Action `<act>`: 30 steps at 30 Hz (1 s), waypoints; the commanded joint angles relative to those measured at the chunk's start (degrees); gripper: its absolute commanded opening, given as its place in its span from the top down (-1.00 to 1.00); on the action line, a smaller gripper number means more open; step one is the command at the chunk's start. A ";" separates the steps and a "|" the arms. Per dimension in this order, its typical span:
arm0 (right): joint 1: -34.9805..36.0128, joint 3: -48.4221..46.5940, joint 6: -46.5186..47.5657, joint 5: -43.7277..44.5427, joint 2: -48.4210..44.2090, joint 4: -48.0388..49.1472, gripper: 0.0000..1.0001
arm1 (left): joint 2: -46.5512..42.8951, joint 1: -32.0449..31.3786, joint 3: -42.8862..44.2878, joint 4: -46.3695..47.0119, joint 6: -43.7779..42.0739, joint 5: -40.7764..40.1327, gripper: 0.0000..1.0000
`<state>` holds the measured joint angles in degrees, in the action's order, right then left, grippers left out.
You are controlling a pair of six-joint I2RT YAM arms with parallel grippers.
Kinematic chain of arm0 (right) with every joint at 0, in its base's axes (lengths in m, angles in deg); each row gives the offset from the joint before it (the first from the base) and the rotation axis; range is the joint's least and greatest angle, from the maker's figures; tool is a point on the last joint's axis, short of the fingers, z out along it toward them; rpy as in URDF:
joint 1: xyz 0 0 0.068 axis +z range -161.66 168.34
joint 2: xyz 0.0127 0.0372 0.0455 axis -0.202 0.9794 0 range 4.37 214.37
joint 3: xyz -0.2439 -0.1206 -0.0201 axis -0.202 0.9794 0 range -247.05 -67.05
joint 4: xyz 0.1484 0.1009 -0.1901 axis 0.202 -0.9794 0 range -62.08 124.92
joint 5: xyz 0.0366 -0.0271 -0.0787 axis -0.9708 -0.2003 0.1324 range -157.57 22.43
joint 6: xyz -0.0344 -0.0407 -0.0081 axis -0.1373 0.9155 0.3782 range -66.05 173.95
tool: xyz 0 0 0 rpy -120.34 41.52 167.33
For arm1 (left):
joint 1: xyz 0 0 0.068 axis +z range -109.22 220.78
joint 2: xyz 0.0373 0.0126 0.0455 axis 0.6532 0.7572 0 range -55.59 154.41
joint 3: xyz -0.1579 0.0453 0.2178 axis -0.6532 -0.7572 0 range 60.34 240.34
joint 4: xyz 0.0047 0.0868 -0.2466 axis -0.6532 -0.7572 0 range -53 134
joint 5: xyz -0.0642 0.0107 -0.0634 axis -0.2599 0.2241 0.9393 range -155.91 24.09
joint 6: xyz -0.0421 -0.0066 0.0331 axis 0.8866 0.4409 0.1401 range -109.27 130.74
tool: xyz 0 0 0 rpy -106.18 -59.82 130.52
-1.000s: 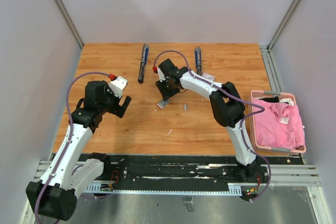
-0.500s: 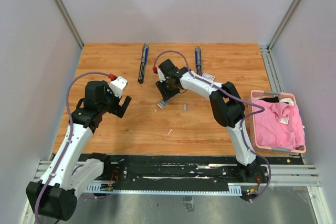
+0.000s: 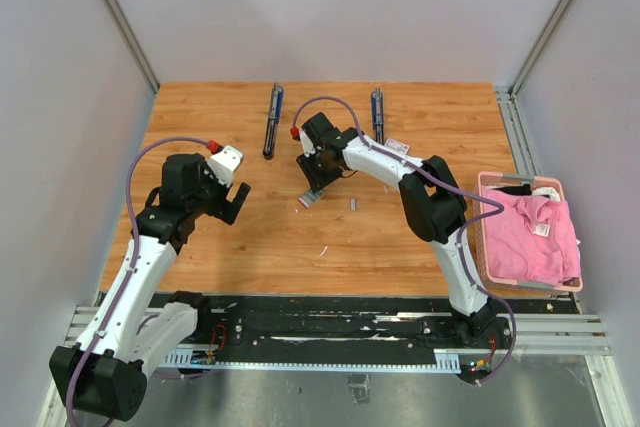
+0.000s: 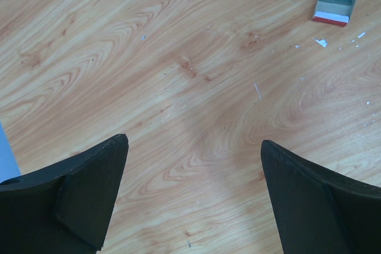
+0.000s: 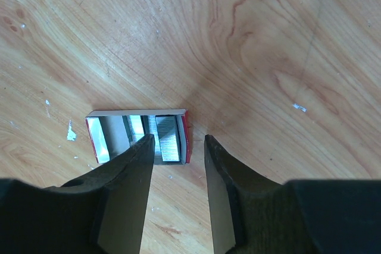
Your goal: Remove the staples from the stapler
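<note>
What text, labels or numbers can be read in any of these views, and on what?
No text is readable in any view.
Staple box: red edging only, no print visible.
White tag on the pink cloth: too small to read.
Small white item with a red mark: too small to read.

The right hand has narrowed very slightly.
</note>
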<state>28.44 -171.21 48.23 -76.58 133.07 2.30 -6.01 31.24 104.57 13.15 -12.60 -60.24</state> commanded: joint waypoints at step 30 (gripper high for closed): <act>1.35 -1.55 2.64 2.16 1.92 -1.46 0.43 | -0.45 0.22 -0.26 1.32 -0.42 0.39 -0.96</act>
<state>29.14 -171.34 50.09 -75.25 133.92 2.06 -6.01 31.24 104.57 13.15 -12.60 -60.24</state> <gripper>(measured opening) 0.311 0.981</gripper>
